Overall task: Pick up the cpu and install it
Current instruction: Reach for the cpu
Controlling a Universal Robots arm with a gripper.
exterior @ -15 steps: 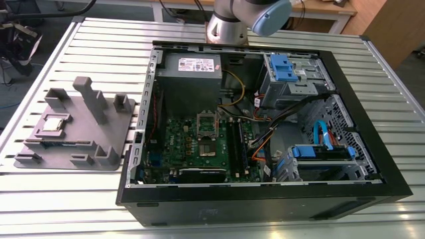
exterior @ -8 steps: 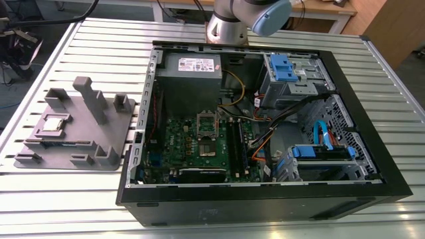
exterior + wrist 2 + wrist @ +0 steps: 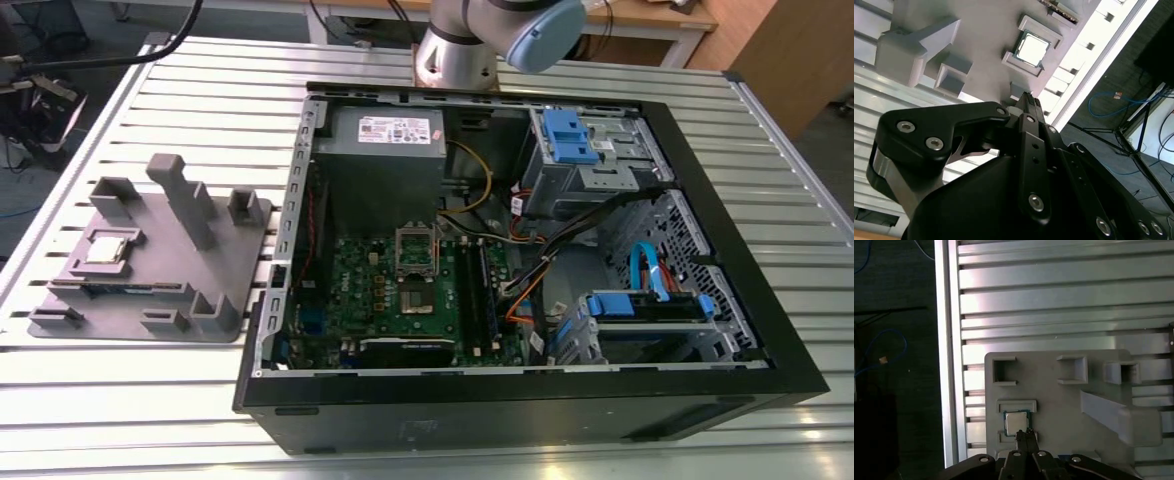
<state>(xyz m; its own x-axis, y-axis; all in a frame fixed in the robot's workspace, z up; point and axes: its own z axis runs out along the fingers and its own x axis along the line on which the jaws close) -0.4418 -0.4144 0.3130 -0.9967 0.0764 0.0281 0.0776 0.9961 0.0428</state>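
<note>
At the exterior view's left, the cpu (image 3: 110, 247) is seated in the grey fixture (image 3: 200, 300) on the surface (image 3: 160, 90). It is not yet picked up. The fingers (image 3: 1021, 440) are set narrow and empty, close by it. The motherboard socket (image 3: 415, 262) appears unfilled.

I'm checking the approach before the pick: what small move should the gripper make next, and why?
Probably open the fingers first. In the first wrist view they are pressed together over the edge of the cpu, which lies free in its pocket on the grey fixture; shut, they could not straddle it.
</note>
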